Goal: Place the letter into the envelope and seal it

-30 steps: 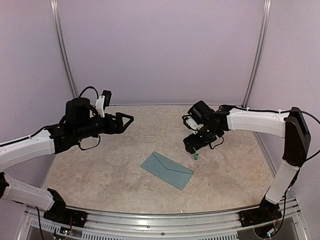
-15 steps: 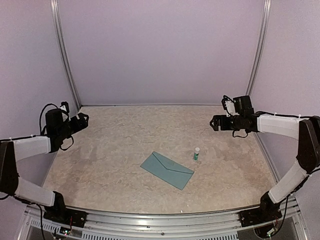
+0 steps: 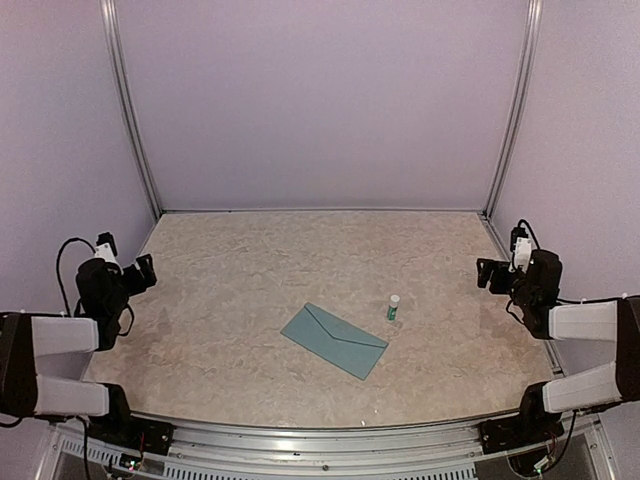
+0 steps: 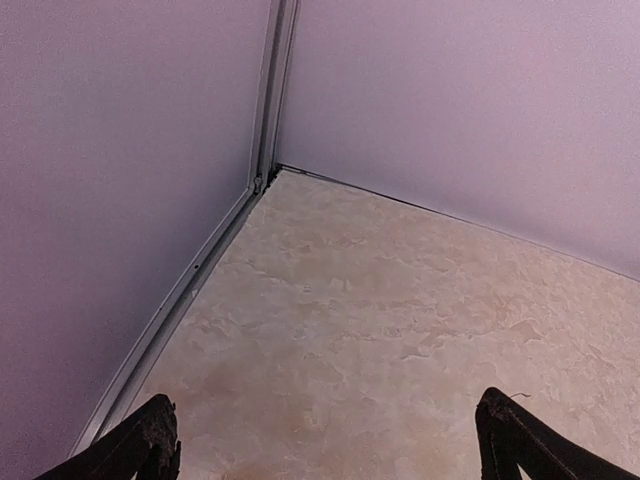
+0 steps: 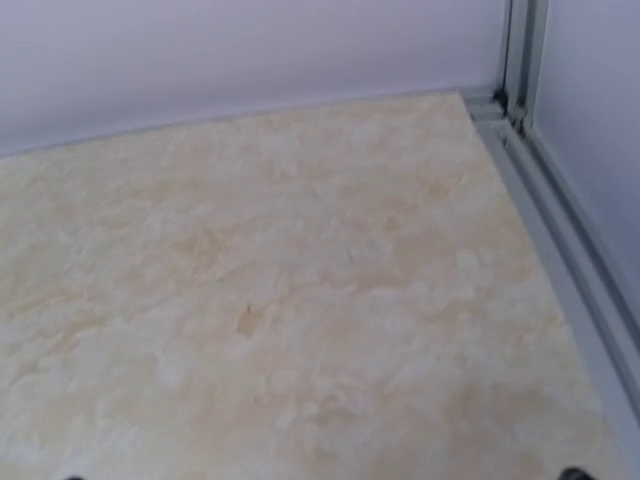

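Flat on the tabletop (image 3: pixel 220 330), toward its near edge: the envelope (image 3: pixel 334 340), teal-blue, lying at a slant, flap side up, touched by nothing. Just beyond the envelope's right corner, apart from it: a small glue stick (image 3: pixel 393 308), upright, white cap on top. Well to the left of the envelope and slightly beyond it: the left hand (image 3: pixel 140 272), spread wide, holding nothing. Well to the right of the envelope: the right hand (image 3: pixel 493 274), likewise wide and empty. Farther beyond the envelope: pale walls (image 3: pixel 320 100).
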You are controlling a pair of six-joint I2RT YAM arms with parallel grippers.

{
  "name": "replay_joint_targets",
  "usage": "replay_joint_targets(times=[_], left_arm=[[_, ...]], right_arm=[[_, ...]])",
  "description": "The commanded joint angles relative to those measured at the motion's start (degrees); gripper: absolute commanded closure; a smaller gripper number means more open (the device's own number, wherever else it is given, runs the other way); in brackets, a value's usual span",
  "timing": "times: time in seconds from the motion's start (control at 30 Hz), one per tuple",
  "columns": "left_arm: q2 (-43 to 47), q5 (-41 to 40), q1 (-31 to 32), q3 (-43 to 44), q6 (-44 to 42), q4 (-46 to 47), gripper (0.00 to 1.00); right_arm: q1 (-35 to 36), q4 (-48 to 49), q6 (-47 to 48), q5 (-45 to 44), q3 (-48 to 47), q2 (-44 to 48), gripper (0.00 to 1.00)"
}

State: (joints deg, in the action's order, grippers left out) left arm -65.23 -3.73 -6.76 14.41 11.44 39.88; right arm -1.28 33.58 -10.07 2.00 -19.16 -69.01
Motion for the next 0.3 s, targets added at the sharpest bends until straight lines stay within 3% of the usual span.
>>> replay_joint_targets(times=[0.0, 0.27], left_arm=[[-1.3, -1.7, 0.9, -0.4, -2.5, 5.2, 0.01], [-3.1, -4.6, 4.4, 0.0, -3.7, 6.5, 0.01]], right_arm=[[-0.4, 8.3, 1.6, -1.6, 0.4, -1.3, 0.01], [-0.4, 8.8, 2.4, -3.7, 0.1, -3.0, 0.0]])
